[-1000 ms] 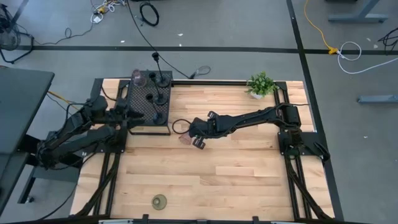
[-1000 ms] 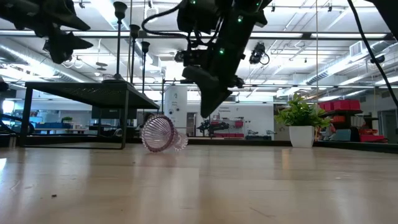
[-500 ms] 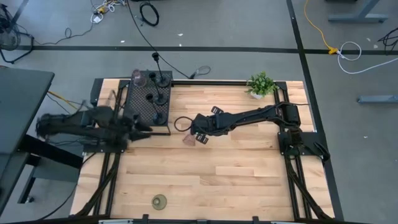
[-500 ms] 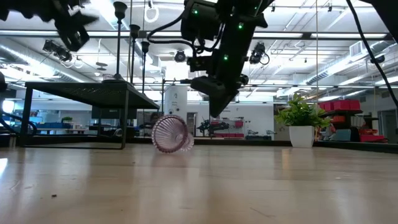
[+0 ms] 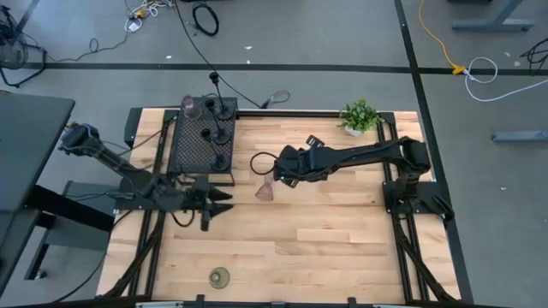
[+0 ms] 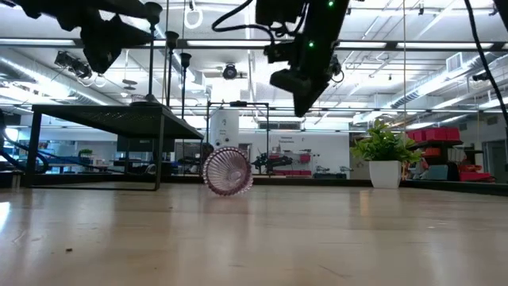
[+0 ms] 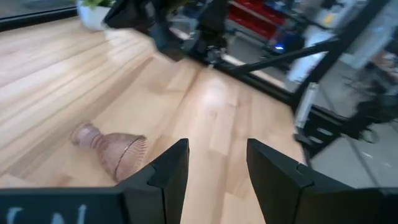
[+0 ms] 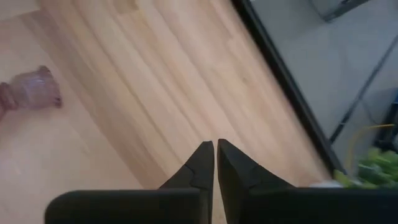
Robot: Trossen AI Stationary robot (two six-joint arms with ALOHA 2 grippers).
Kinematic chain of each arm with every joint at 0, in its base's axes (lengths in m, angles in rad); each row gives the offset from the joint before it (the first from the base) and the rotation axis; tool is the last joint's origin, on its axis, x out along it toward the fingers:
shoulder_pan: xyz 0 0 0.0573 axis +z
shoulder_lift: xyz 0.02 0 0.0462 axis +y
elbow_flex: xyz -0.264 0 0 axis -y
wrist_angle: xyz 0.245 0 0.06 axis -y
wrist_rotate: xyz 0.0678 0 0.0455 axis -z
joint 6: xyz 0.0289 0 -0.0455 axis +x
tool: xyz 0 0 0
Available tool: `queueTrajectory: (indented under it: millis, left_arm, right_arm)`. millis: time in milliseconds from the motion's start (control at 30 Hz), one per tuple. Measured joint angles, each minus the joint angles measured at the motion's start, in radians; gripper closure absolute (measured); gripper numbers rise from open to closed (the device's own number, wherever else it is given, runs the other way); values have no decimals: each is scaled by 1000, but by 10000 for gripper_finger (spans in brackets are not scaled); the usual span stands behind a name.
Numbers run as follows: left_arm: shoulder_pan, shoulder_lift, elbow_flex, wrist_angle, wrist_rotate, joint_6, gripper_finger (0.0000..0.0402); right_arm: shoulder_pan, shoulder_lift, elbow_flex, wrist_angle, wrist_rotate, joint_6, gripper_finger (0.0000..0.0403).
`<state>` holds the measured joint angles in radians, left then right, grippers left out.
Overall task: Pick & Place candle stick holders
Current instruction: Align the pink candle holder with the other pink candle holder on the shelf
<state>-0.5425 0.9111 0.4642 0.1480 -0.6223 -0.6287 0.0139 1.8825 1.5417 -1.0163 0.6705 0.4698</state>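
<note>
Left gripper (image 7: 214,168), fingers apart and empty, hovered off the near edge of the black perforated mesh box (image 5: 204,141), aimed at the small pinkish ribbed glass goblet (image 5: 266,190) lying on its side on the wooden bench (image 5: 342,248), left of centre; right gripper (image 8: 214,163), fingers together and empty, hung raised just right of it. Goblet judged light, brittle, slick and apt to roll: best pinched across the narrow stem (image 7: 87,134). Rim condition indistinct; olive-gold round holder (image 5: 221,276) sat near the front edge.
</note>
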Motion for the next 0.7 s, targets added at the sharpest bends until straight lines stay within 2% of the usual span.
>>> queueTrajectory:
  millis: [100, 233, 400, 467, 700]
  left_arm:
    - [-21, 102, 46, 3, -72, -35, 237]
    - [-23, 221, 119, 5, -140, -10, 237]
    - [42, 317, 192, 6, -219, 10, 237]
    - [98, 349, 212, 4, -177, 7, 237]
    - [285, 435, 278, 1, 136, -44, 237]
  right_arm:
    - [7, -24, 0, -61, 38, 20, 381]
    - [10, -53, 0, -142, 55, 57, 381]
    - [33, -93, 0, -244, 111, 118, 381]
    - [46, -114, 0, -286, 126, 158, 381]
    - [104, -190, 0, -384, 181, 272, 381]
